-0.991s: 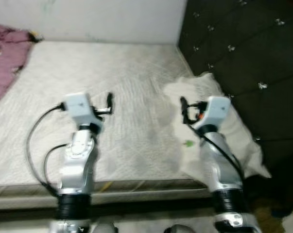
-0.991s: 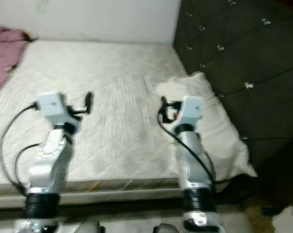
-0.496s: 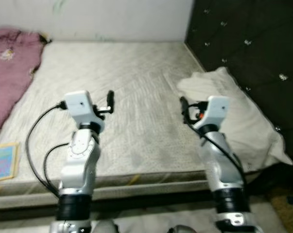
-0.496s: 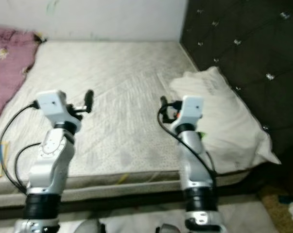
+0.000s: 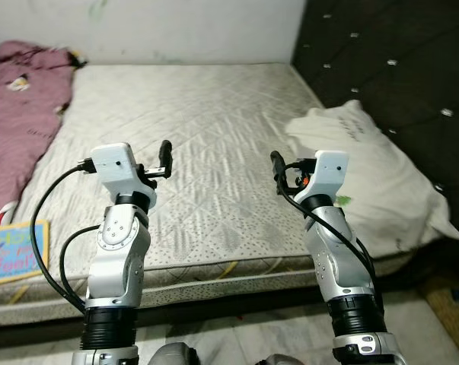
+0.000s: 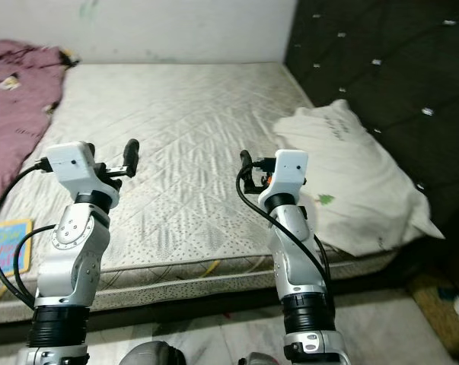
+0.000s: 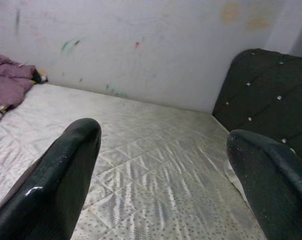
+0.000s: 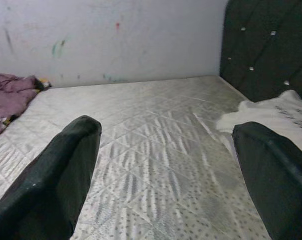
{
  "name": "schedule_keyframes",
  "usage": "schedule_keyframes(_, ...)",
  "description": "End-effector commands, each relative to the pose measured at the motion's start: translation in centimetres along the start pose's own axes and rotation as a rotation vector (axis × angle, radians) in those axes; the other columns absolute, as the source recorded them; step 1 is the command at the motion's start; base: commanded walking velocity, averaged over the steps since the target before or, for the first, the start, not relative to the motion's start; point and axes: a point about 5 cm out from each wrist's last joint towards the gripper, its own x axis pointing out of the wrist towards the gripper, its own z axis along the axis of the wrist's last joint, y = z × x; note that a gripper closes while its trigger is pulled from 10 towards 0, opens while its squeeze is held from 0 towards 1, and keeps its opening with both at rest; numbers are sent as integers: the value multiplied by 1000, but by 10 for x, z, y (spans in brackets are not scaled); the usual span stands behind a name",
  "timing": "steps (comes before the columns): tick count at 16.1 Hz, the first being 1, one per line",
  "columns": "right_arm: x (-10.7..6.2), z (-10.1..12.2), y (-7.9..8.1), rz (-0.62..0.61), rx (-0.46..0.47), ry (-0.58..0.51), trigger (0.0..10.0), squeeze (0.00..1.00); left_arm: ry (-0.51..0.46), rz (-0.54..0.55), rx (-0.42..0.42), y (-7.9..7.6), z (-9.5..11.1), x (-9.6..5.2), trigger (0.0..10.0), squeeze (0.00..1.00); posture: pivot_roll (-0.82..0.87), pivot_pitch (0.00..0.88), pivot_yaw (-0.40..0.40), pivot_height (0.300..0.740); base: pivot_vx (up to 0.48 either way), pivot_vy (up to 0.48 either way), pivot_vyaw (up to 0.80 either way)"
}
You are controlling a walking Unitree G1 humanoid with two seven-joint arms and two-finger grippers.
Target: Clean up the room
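A white pillow (image 5: 366, 163) is seen at the frame's right on the bare mattress (image 5: 206, 114), against the dark headboard (image 5: 396, 61). A purple blanket (image 5: 20, 99) lies upper left, a book (image 5: 12, 251) lower left. Left tool (image 7: 161, 180) and right tool (image 8: 166, 175) are held above the mattress, fingers apart, empty.

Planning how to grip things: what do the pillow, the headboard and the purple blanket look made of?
Pillow: soft off-white woven cloth, matte, creased and slumped. Headboard: dark padded upholstery, likely leatherette or fabric, tufted in diamonds with shiny studs. Purple blanket: soft fleece-like fabric, matte, crumpled in folds.
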Motion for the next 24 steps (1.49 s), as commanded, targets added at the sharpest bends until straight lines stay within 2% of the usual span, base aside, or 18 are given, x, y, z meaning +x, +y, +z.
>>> schedule_keyframes(1,2,6,-2,-3,-7,-19,10000,0,-12,-13,0,-3,3,0,10000,0,31,0,-17,740,300,0,0)
schedule_keyframes(15,4,7,-2,-3,-6,-22,10000,0,-20,3,20,-2,5,2,10000,0,32,0,-16,740,333,0,0)
schedule_keyframes(18,4,7,-1,-4,-3,-22,10000,0,-34,38,82,-2,8,5,10000,0,34,0,-14,740,0,0,0)
schedule_keyframes(20,4,7,-1,1,-14,-23,10000,0,-11,42,106,-3,8,4,10000,0,34,0,-14,740,0,0,0)
schedule_keyframes(22,4,6,-1,-3,-11,-21,10000,0,-2,-9,69,-4,6,0,10000,0,34,0,-12,740,0,0,0)
schedule_keyframes(24,4,6,-2,-10,2,-14,10000,0,13,4,66,-1,1,-2,10000,0,35,0,-12,740,0,165,-400)
